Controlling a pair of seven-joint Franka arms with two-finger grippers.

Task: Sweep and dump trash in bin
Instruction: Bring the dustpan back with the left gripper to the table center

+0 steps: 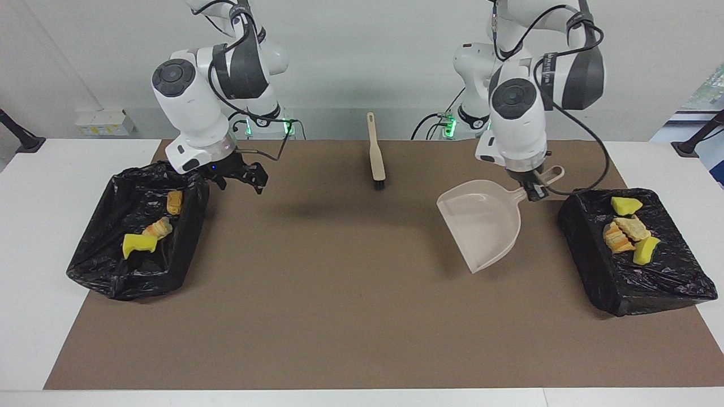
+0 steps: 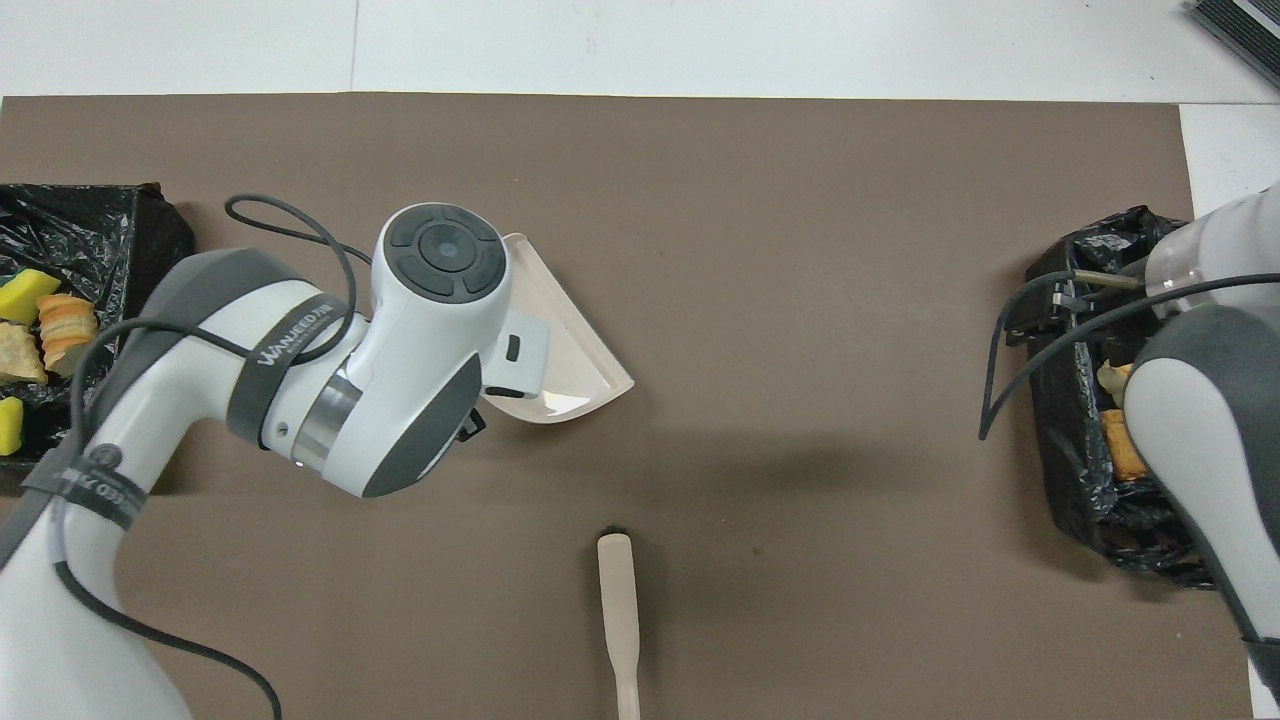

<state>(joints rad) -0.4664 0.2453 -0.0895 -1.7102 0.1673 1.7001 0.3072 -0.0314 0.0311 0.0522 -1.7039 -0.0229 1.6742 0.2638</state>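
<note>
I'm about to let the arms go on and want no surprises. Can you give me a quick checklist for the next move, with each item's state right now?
1. Left gripper shut on the dustpan handle: ok.
2. Dustpan empty, nothing left to tip: ok.
3. Trash off the brown mat: ok; four pieces lie in the bin at the left arm's end, three in the bin at the right arm's end.
4. Brush lying free on the mat, near the robots: ok.
5. Right gripper open, holding nothing, over the mat beside its bin: ok.
6. Dustpan resting on the mat or just above it: no; it is held up off the mat.
</note>
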